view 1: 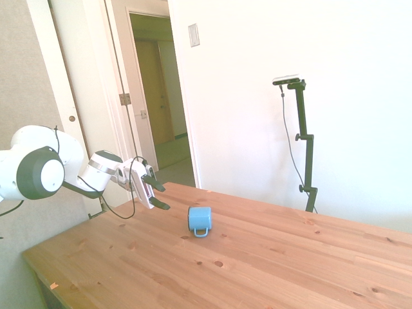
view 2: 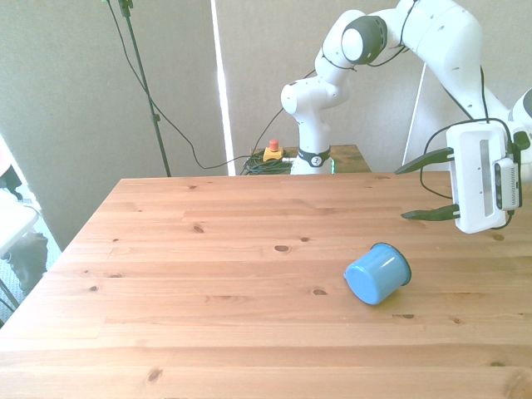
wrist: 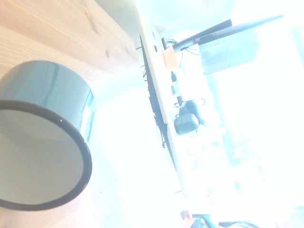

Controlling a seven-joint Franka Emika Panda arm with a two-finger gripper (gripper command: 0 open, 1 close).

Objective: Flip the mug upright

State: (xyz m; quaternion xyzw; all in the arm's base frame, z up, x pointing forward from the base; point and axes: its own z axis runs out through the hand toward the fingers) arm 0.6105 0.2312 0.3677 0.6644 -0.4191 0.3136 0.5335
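mug (view 2: 377, 273) on side on tabletop (view 2: 208, 274), end effector (view 2: 426, 189) released at its 1 o'clock; round wall may roll away if nudged.

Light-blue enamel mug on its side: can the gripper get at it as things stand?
Probably yes. The light-blue enamel mug lies on its side on the wooden table, its mouth facing the open gripper, which hangs above the table beside it. Nothing stands between them.

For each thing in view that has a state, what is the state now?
mug: on its side on the table, not held, open end toward the gripper.
gripper: open, empty, in the air beside the mug, not touching it.
table: carries only the mug.
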